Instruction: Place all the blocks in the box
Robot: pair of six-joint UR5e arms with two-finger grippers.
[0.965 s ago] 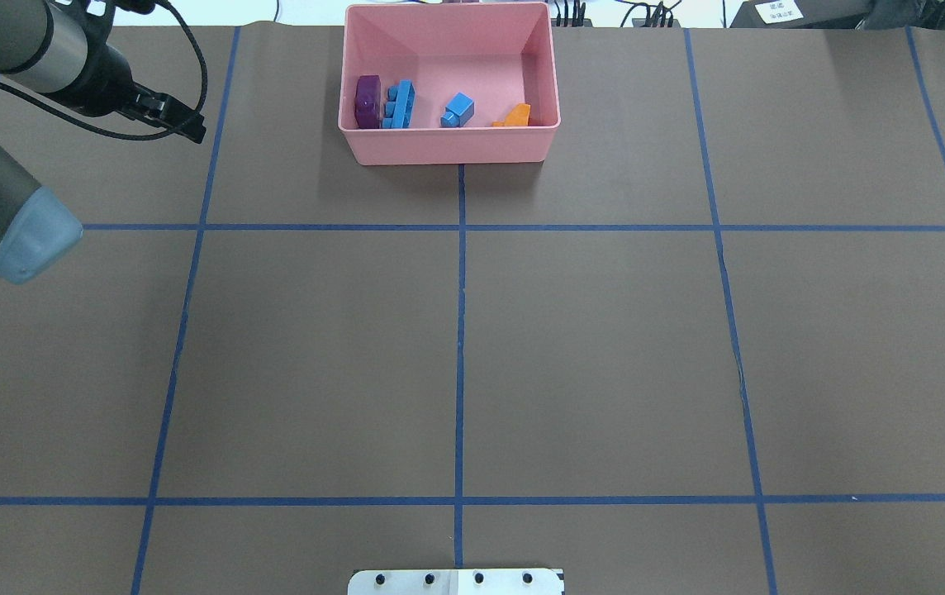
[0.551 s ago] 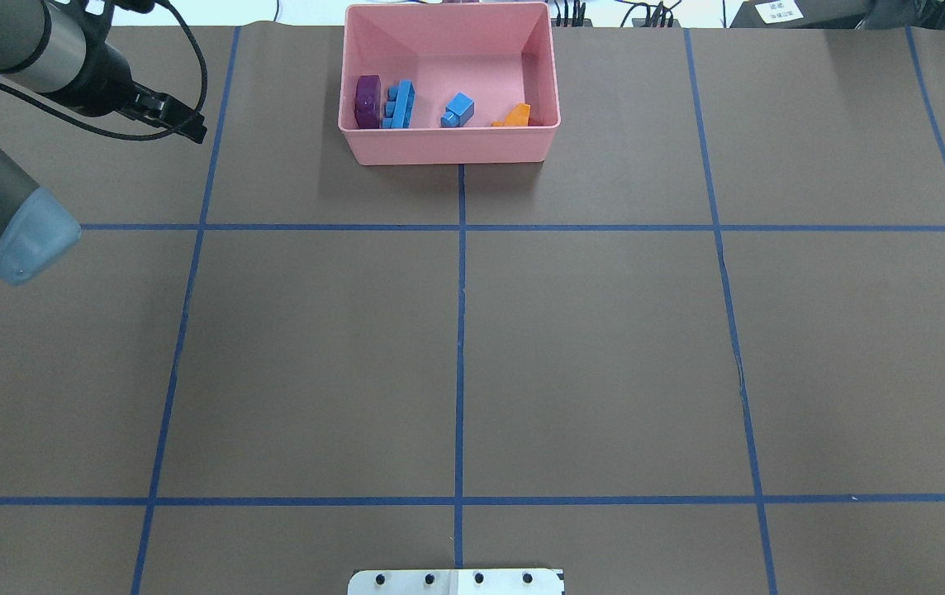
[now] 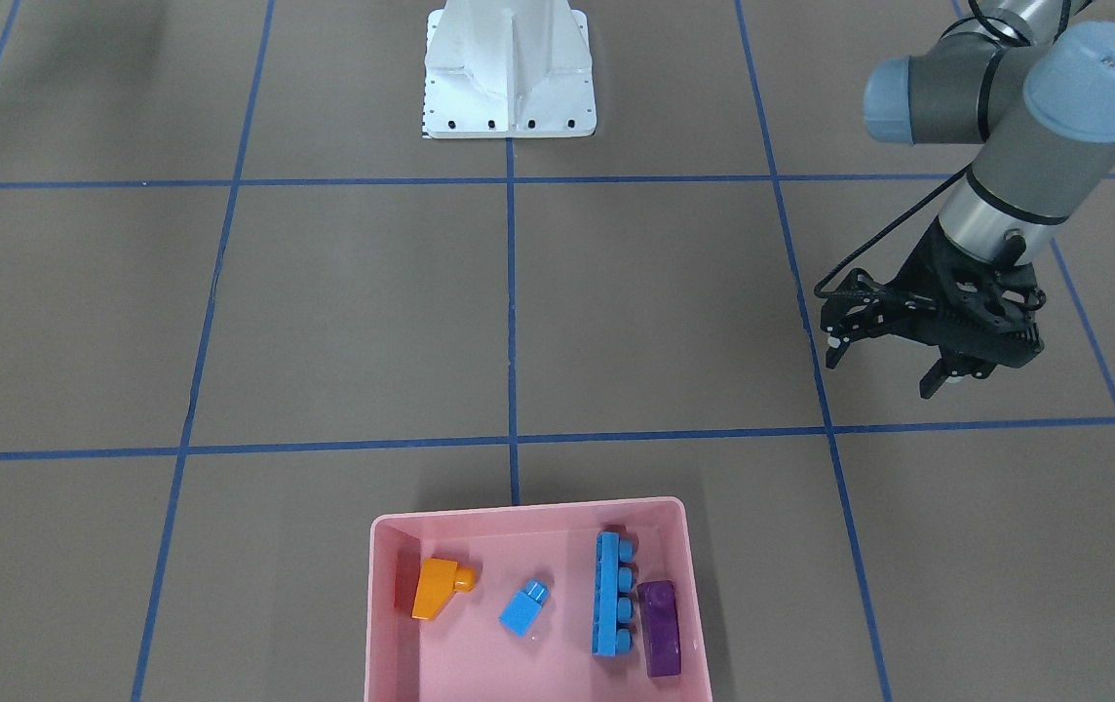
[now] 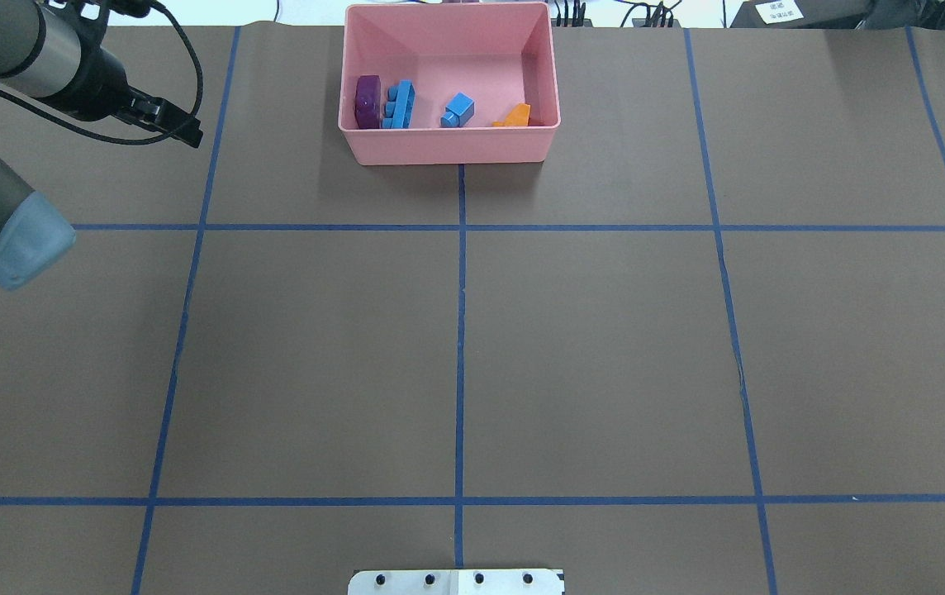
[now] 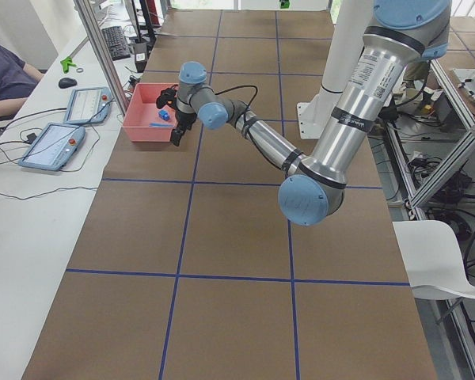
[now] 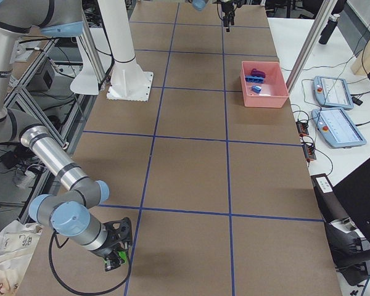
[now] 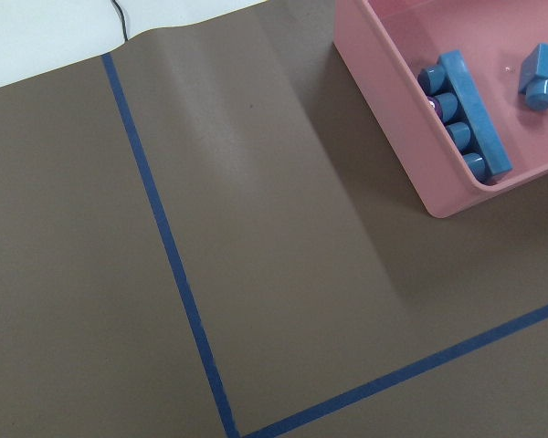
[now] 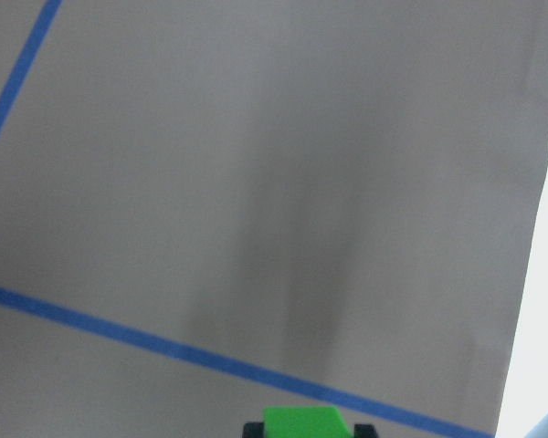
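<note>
The pink box (image 3: 528, 517) stands on the operators' side of the table, also in the overhead view (image 4: 448, 142) and the left wrist view (image 7: 393, 119). In it lie the orange sloped brick (image 3: 436, 588), the small blue brick (image 3: 523, 609), the long blue bar (image 3: 611, 595) and the purple oblong (image 3: 660, 614). My left gripper (image 3: 884, 375) hangs open and empty over the table, well to the side of the box. My right gripper (image 6: 114, 262) is far from the box, near the table's end, shut on the green brick (image 8: 306, 422).
The white robot base (image 3: 509, 68) sits at my edge of the table. Blue tape lines grid the brown table cover. Operator tablets (image 6: 336, 126) lie on the side bench beyond the box, and a person (image 5: 0, 79) sits there.
My left arm has barely moved. The box and its bricks have not moved.
</note>
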